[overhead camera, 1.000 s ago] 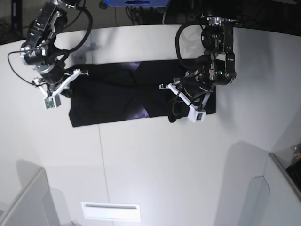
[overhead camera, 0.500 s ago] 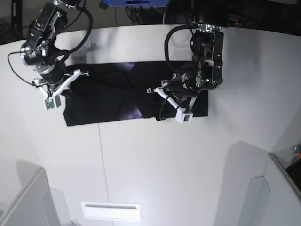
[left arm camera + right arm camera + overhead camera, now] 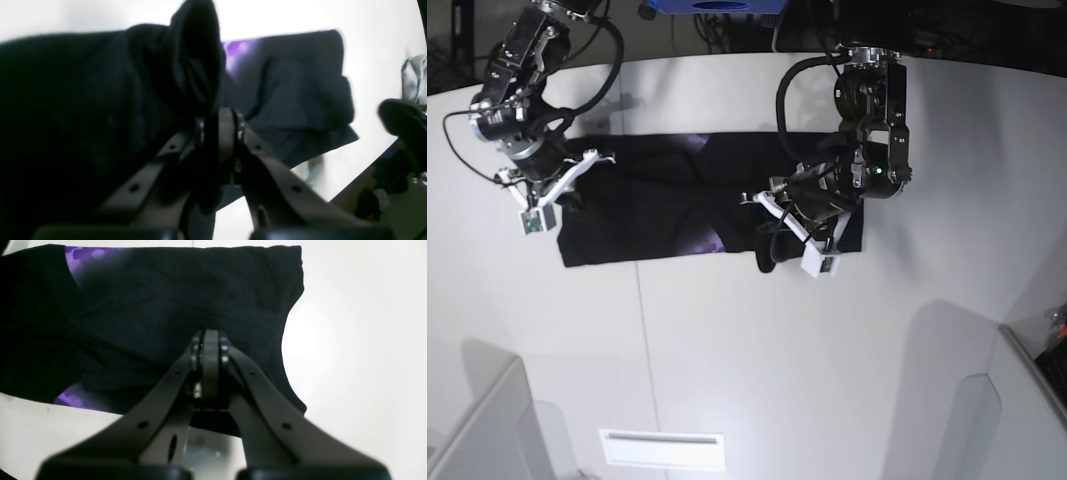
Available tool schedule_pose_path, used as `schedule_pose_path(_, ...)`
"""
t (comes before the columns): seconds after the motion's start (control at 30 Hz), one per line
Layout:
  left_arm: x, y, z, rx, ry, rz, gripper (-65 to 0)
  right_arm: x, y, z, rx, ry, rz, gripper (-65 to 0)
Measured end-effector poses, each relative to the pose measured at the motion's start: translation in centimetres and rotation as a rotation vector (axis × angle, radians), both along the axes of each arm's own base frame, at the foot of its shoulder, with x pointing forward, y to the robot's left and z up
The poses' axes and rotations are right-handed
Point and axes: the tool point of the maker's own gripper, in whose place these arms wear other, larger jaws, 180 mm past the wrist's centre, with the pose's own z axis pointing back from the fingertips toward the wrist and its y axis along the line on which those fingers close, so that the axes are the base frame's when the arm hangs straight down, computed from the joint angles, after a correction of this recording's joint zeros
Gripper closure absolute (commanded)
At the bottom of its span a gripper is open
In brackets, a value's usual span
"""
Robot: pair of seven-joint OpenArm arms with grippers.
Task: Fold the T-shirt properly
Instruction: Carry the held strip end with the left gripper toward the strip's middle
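Observation:
The black T-shirt lies spread across the far half of the white table, with a purple print showing at a fold. My left gripper is at the shirt's front edge near its right end. In the left wrist view it is shut on a bunched-up fold of the shirt. My right gripper is at the shirt's left end. In the right wrist view it is shut and empty above the shirt.
A thin seam runs down the table. A white rectangular strip lies near the front edge. Grey panels stand at the lower left and lower right. A blue object and cables sit behind the table.
My left gripper has moved left and slightly forward with the shirt's right end. The whole shirt has shifted left. The right arm has barely moved.

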Motion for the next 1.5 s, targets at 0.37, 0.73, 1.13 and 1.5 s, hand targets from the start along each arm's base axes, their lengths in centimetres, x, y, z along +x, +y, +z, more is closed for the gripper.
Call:
schedule_pose_path(0.37, -0.3, -1.7, -1.4, -0.040, 0.060, -0.009, 0.0, 0.0, 0.0, 0.0, -0.001, 0.002, 0.001, 0.0)
schedule_pose_path(0.73, -0.1, -2.2, -2.6, -0.046, 0.101, -0.012, 0.0, 0.0, 0.0, 0.0, -0.001, 0.002, 0.001, 0.0)
schedule_pose_path(1.13, -0.2, -4.3, -3.0, -0.054, 0.102, -0.059, 0.0, 0.0, 0.0, 0.0, -0.001, 0.002, 0.000, 0.0)
schedule_pose_path(1.5, 0.2, -4.3, -2.9, -0.057, 0.081, -0.046, 0.0, 0.0, 0.0, 0.0, -0.001, 0.001, 0.001, 0.0)
